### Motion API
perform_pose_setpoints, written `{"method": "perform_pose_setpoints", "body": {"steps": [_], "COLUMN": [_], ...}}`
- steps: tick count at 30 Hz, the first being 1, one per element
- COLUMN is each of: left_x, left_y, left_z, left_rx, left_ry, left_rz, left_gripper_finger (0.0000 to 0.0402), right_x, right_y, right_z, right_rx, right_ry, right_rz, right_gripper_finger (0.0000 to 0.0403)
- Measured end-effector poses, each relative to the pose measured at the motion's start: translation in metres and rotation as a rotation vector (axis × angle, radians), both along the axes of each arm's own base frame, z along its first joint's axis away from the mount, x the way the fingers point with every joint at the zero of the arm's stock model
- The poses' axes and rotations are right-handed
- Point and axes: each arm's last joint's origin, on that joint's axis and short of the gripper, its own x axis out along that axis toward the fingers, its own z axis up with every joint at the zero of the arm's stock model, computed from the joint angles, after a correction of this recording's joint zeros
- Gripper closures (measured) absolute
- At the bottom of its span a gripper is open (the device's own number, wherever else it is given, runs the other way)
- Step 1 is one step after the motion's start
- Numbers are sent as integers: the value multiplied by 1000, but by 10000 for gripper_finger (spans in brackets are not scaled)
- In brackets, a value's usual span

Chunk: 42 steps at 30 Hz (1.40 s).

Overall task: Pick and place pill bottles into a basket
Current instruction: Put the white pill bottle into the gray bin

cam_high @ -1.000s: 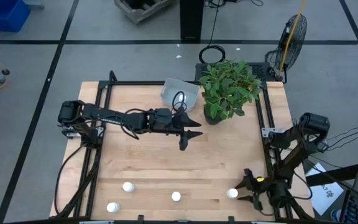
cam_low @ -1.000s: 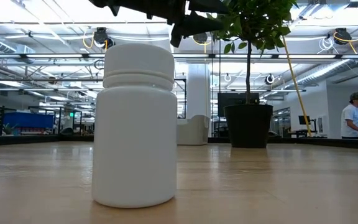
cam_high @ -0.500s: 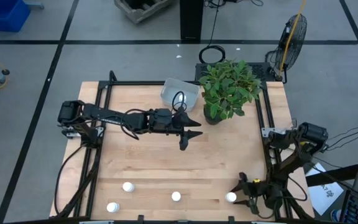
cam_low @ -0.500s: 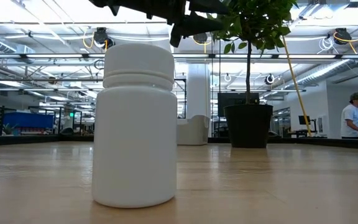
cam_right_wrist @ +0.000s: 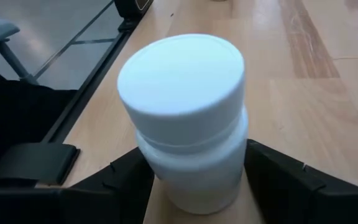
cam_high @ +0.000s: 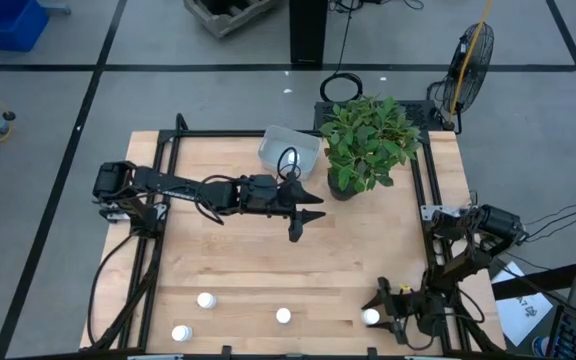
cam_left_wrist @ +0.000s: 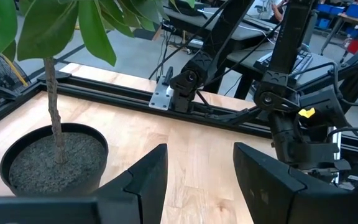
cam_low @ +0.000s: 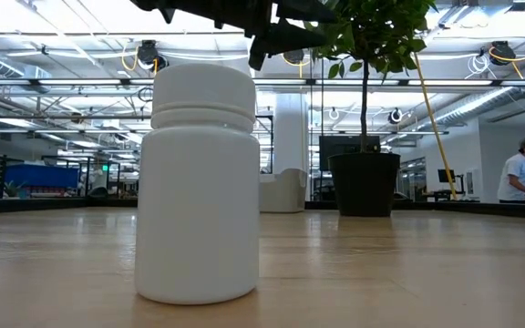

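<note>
Nearest in the low view, a white pill bottle [cam_low: 203, 182] stands upright on the wooden table [cam_low: 408, 264], filling much of the picture. In the high view four bottles sit along the table's 6 o'clock edge: one [cam_high: 180, 333] at about 7 o'clock, another [cam_high: 205, 299] just beyond it, a third [cam_high: 284, 316] at 6 o'clock, and a fourth [cam_high: 371, 317] toward 5 o'clock.

The right gripper [cam_high: 386, 312] is down at that fourth bottle. In the right wrist view the bottle [cam_right_wrist: 188, 121] stands upright between the two dark fingers [cam_right_wrist: 104, 180], which sit on either side of its body, spread about as wide as the bottle. Whether they press on it or only bracket it cannot be told.

Farther in, near the table's middle, the left gripper [cam_high: 308, 214] hangs above the wood on its outstretched arm. Its fingers [cam_left_wrist: 145, 180] stand apart with bare table between them, holding nothing.

At 12 o'clock the basket [cam_high: 288, 150] sits by the far edge, with the potted plant [cam_high: 366, 143] just beside it toward 1 o'clock. Beyond the table, a floor fan [cam_high: 471, 55] stands at about 2 o'clock, and a person [cam_low: 520, 171] shows in the room behind.
</note>
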Motion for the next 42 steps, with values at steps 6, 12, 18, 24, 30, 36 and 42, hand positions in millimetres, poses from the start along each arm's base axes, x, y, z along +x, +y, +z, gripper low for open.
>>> {"method": "perform_pose_setpoints", "body": {"steps": [6, 12, 18, 24, 30, 36, 42], "left_x": [0, -1, -2, -4, -5, -9, -12], "left_y": [-1, -6, -14, -24, -31, -39, -56], "left_z": [0, -5, -7, -9, -12, -18, -19], "left_rx": [-1, 1, -26, -45, -74, 6, 112], "left_ry": [3, 54, 74, 97, 135, 196, 196], "left_rz": [-2, -8, -30, -108, -143, -187, -252], "left_gripper_finger": [215, 215, 215, 215, 215, 215, 209], "right_x": [0, 15, 36, 52, 73, 93, 108], "right_y": [0, -8, -17, -29, -36, -46, -67], "right_z": [0, 6, 16, 29, 57, 90, 113], "right_rx": [-6, -52, 25, 47, -22, -34, 16], "right_ry": [-8, -84, -30, 1, 162, 302, 374], "right_rz": [-7, -71, -58, -68, -83, -74, -97], "right_gripper_finger": [211, 247, 247, 247, 247, 247, 247]}}
